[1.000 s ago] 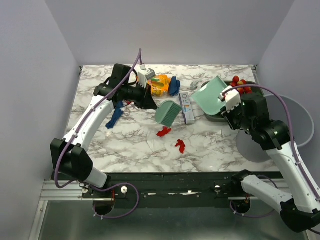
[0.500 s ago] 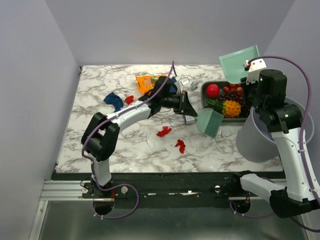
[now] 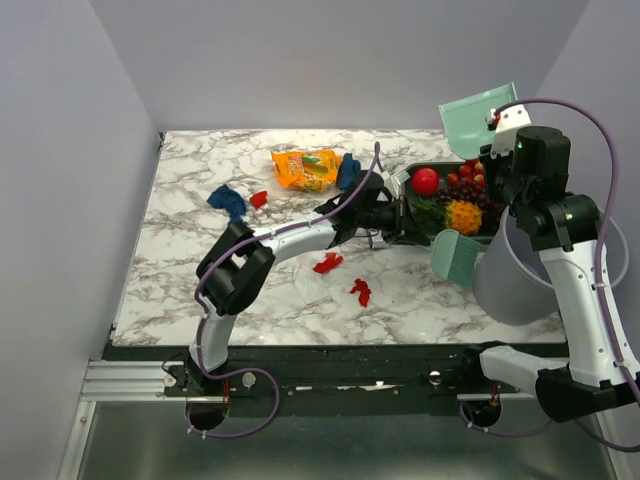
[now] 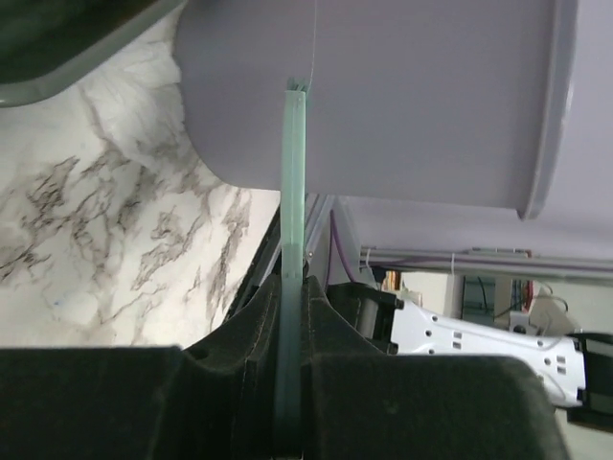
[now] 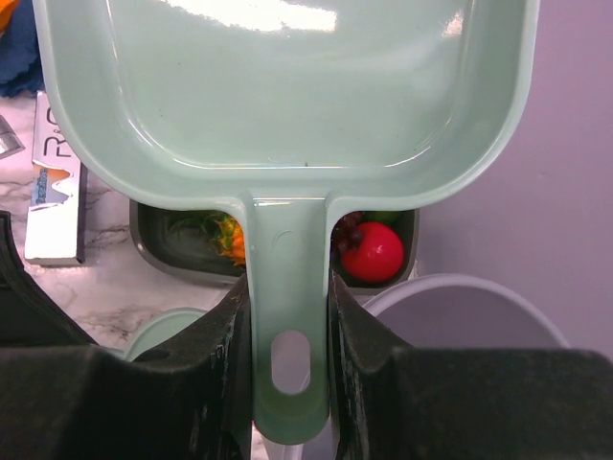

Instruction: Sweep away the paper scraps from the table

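Observation:
Red paper scraps lie on the marble table (image 3: 190, 270) at mid-front (image 3: 327, 263), (image 3: 360, 291) and back left (image 3: 258, 199). Dark blue scraps (image 3: 348, 170) sit at the left (image 3: 228, 202) and beside the snack bag. My left gripper (image 3: 408, 224) (image 4: 290, 316) is shut on a pale green brush (image 3: 455, 258), seen edge-on (image 4: 293, 172) against the grey bin (image 3: 510, 285) (image 4: 383, 96). My right gripper (image 3: 502, 128) (image 5: 290, 321) is shut on the handle of the green dustpan (image 3: 478, 115) (image 5: 287, 86), held high over the tray; the pan looks empty.
A dark tray (image 3: 412, 178) (image 5: 153, 244) of fruit, with a round red fruit (image 3: 425, 181) (image 5: 374, 251), stands at the back right. An orange snack bag (image 3: 308, 168) lies at the back centre. A small box (image 5: 57, 192) lies left of the tray. The bin's rim (image 5: 460, 302) is under the pan's handle.
My left arm has swung the brush from the table's middle across to the right, up against the bin. The right arm has lifted the dustpan further up and holds it high.

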### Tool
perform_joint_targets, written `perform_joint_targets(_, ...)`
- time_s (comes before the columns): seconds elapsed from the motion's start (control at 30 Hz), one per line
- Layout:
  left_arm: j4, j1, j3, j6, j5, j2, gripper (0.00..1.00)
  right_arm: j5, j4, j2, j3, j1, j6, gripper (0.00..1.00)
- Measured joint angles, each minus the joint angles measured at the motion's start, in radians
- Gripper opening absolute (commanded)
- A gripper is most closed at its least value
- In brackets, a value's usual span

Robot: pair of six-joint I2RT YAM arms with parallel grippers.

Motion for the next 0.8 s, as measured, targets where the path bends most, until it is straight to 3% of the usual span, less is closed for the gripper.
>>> perform_joint_targets(0.8,-0.108,-0.027,-0.061,-0.14,-0.106,0.15,0.0,-0.025,0.007,0.073,0.092,0.0,0.072,0.01)
